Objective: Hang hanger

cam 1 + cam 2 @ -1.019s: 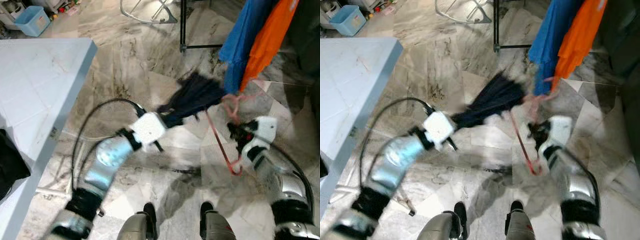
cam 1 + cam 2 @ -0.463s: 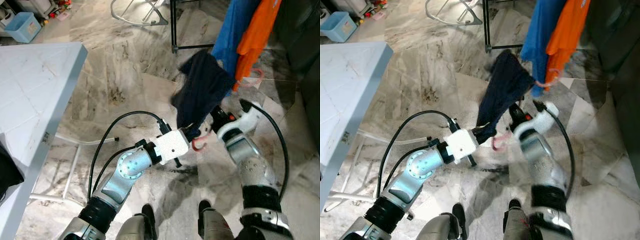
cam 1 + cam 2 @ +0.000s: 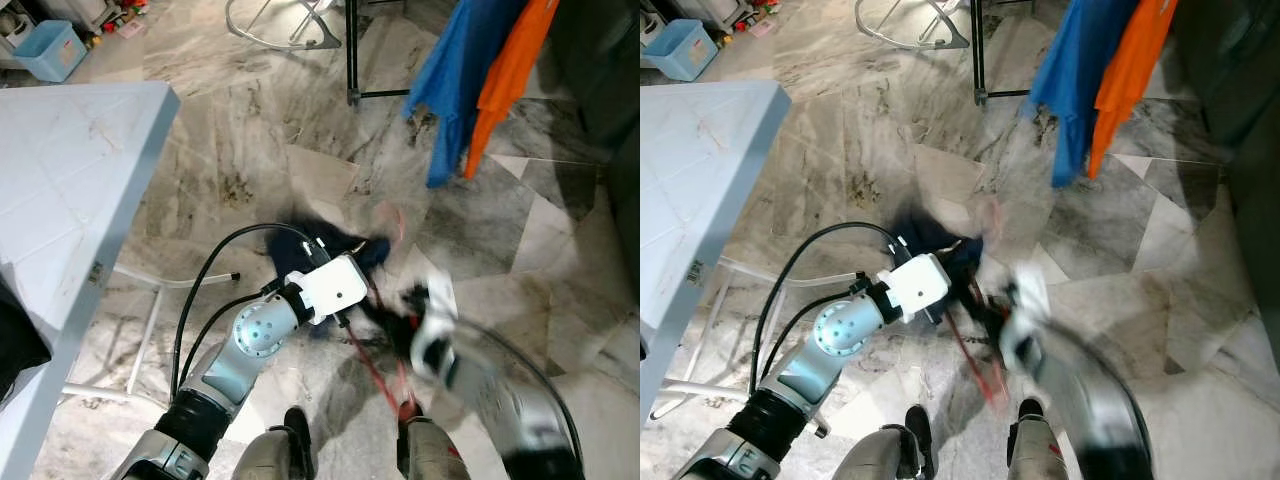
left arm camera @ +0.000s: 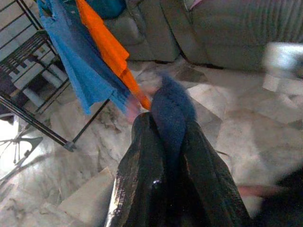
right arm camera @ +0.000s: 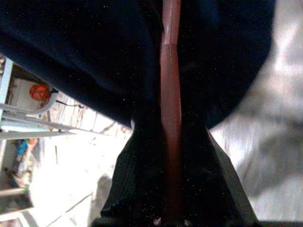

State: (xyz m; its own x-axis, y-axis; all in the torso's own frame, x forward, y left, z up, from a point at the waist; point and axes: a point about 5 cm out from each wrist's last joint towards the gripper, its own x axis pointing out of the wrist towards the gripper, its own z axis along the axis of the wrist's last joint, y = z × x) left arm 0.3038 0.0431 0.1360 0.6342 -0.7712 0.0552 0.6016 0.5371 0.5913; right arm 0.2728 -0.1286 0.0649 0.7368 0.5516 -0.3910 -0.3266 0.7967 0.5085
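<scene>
A dark navy garment (image 3: 300,252) hangs bunched low over the marble floor, just ahead of my feet. My left gripper (image 4: 168,124) is shut on a fold of this cloth, its white wrist (image 3: 335,285) right beside the bundle. A red hanger (image 5: 170,94) runs between the black fingers of my right gripper (image 5: 170,142), which is shut on it with the navy cloth close behind. In the eye views the right arm (image 3: 450,350) is motion-blurred, and the hanger (image 3: 372,365) slants down toward my feet.
A blue shirt (image 3: 455,75) and an orange shirt (image 3: 510,70) hang from a black rack (image 3: 352,50) at the far right. A white table (image 3: 60,180) stands to my left, with a light blue bin (image 3: 48,48) beyond it. A grey sofa (image 4: 227,33) is nearby.
The right arm has drawn back from near the hanging shirts toward my body, bringing the red hanger with it. The right arm is swinging fast and is blurred.
</scene>
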